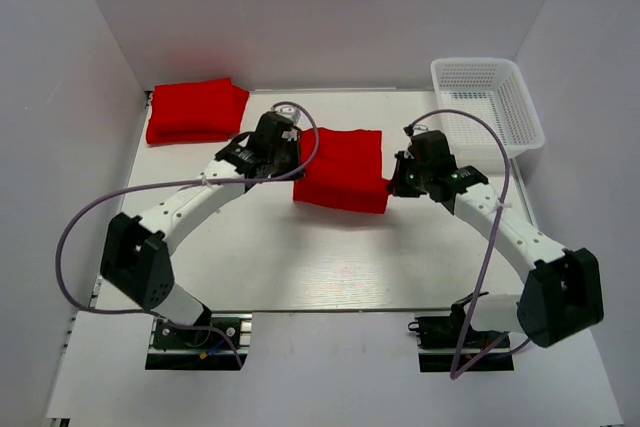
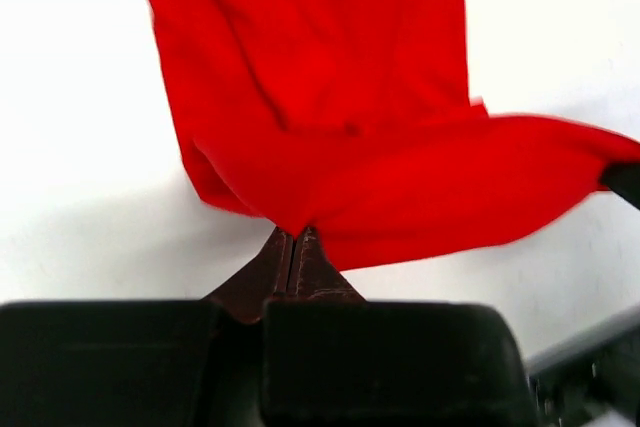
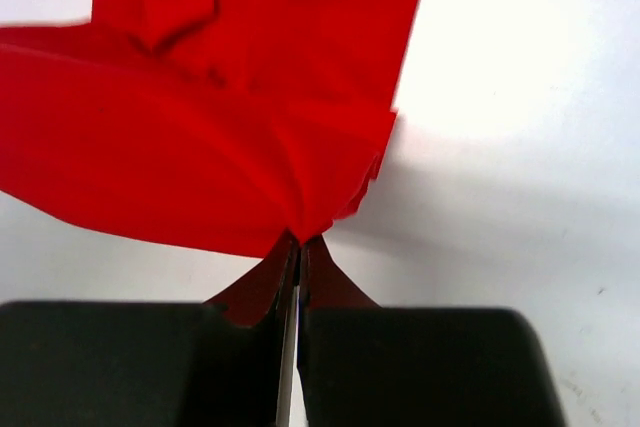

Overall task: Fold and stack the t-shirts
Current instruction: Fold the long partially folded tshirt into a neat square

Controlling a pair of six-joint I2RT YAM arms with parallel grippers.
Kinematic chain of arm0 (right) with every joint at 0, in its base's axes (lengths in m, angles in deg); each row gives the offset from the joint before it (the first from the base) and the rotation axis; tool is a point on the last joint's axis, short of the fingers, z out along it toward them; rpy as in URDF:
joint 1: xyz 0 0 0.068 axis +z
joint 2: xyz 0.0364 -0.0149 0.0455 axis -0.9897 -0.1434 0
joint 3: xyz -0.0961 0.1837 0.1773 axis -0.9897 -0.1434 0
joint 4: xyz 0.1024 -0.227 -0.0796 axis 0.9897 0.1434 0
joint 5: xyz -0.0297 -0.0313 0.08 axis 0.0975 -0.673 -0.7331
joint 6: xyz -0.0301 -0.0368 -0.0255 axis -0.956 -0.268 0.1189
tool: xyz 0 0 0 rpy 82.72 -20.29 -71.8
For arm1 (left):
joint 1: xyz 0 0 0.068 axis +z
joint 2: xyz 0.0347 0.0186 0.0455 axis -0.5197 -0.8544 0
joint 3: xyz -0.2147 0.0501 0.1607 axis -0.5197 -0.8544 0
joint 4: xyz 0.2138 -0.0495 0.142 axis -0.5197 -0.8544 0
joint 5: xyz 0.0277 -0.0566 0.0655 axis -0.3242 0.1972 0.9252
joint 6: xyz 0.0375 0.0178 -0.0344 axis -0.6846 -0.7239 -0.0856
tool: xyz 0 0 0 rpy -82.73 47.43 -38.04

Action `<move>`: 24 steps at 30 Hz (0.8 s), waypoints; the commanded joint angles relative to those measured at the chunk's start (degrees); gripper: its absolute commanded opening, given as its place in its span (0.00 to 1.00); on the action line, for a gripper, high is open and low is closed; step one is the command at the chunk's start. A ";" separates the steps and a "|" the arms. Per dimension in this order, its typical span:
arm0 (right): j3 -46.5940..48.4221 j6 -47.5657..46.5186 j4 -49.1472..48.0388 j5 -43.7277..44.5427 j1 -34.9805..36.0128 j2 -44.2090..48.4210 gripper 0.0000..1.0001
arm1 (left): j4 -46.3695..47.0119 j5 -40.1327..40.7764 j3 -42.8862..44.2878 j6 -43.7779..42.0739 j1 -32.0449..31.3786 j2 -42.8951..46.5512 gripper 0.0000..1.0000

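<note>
A bright red t-shirt (image 1: 341, 169) hangs partly folded over the middle of the table, held at both sides. My left gripper (image 1: 296, 169) is shut on its left edge, and the left wrist view shows the t-shirt (image 2: 340, 127) pinched at the gripper's (image 2: 296, 233) tips. My right gripper (image 1: 392, 187) is shut on the right edge; in the right wrist view the t-shirt (image 3: 200, 117) bunches into the closed gripper (image 3: 300, 239). A second red t-shirt (image 1: 195, 110) lies folded at the far left corner of the table.
A white plastic mesh basket (image 1: 488, 102) stands at the far right corner. White walls close in the table (image 1: 320, 267) on the left, back and right. Purple cables loop over both arms.
</note>
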 commanded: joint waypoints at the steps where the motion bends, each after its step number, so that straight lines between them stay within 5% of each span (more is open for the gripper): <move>1: 6.63 -0.67 -2.37 6.93 -1.24 -4.00 0.00 | -2.17 6.65 7.61 0.43 1.19 -4.89 0.00; 24: 35.11 -5.33 -3.16 -4.30 -9.85 -35.82 0.00 | -0.85 5.42 35.49 -4.85 12.44 -33.91 0.00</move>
